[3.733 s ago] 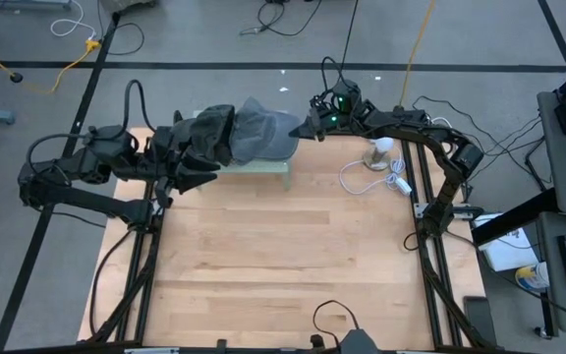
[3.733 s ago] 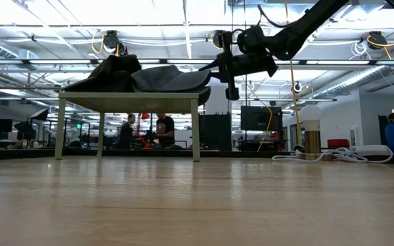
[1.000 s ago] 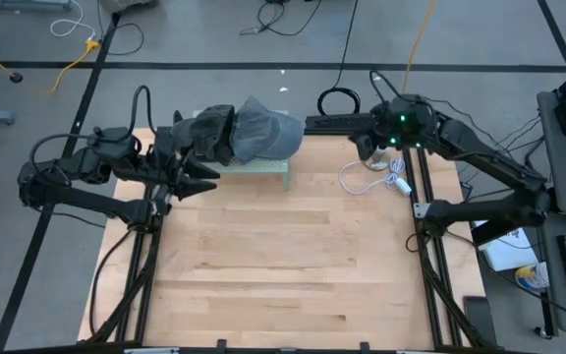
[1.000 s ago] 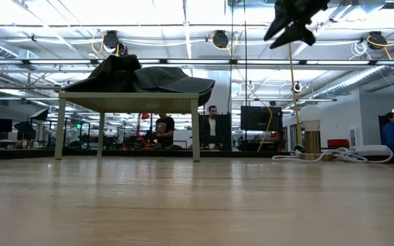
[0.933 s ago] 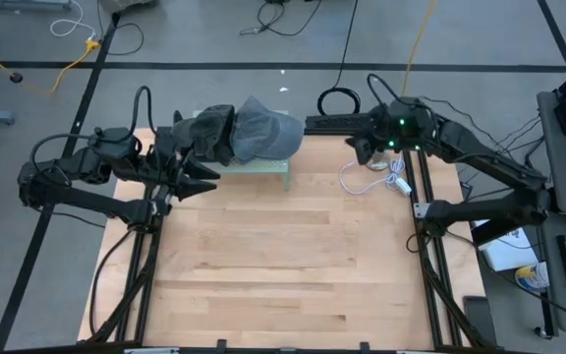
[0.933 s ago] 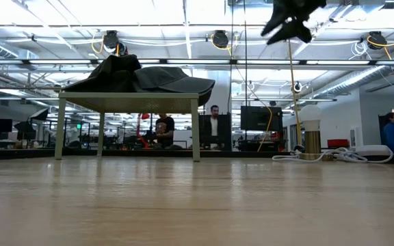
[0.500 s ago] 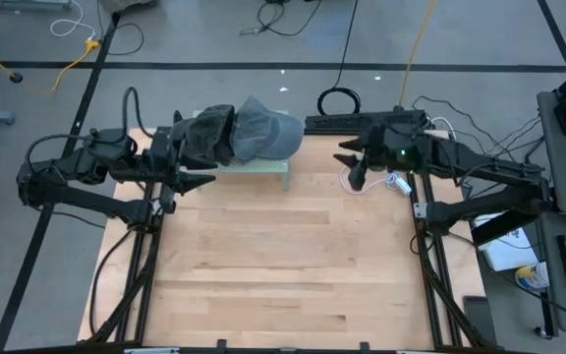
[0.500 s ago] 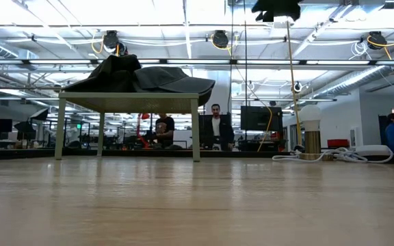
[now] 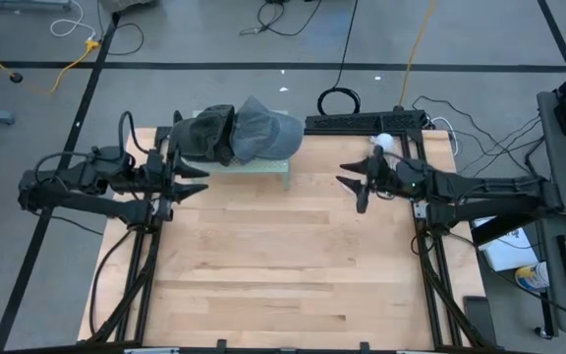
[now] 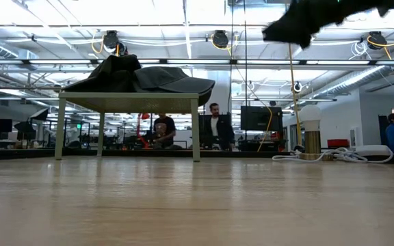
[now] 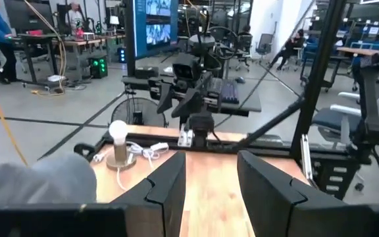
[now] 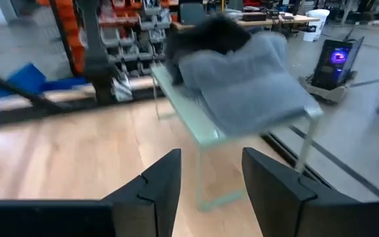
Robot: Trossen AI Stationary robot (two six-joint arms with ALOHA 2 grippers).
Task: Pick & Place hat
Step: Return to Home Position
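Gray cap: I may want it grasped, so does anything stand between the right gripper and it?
Nothing visible does. The right gripper, open, hangs right of the shelf; the right wrist view shows only table between it and the gray cap on the shelf.

Two heaps of caps on the shelf

I see the black caps (image 9: 204,132) and the gray caps (image 9: 266,134) both resting on top of the small pale-green shelf (image 9: 263,168), which stands on thin legs at the far edge of the desk (image 9: 283,265). The black heap sits toward the left end and humps up higher. The gray heap lies right beside it, touching it. It is flatter, and its edge hangs a little past the shelf's right end. I can't separate single caps within either heap.
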